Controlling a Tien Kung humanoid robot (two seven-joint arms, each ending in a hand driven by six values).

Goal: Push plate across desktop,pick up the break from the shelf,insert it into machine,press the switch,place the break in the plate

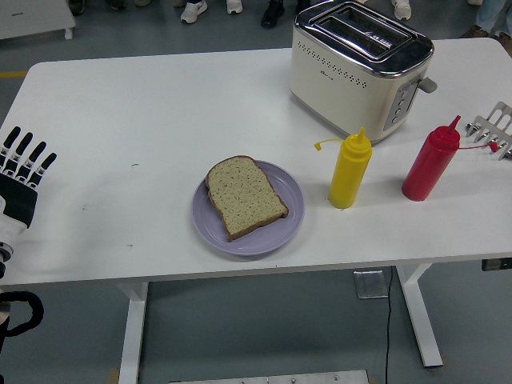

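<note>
A slice of brown bread (245,197) lies flat on the lilac plate (290,219) near the table's front edge, at the middle. The cream and chrome toaster (358,67) stands at the back right, its two slots empty and its lever (427,84) on the right end. A metal rack (494,128) sits at the far right edge. My left hand (21,178) hovers over the left edge of the table, fingers straight and spread, holding nothing, far from the plate. My right hand is out of the picture.
A yellow squeeze bottle (350,169) and a red squeeze bottle (431,161) stand upright between the plate and the rack, in front of the toaster. Feet of several people show beyond the table's far edge (160,56).
</note>
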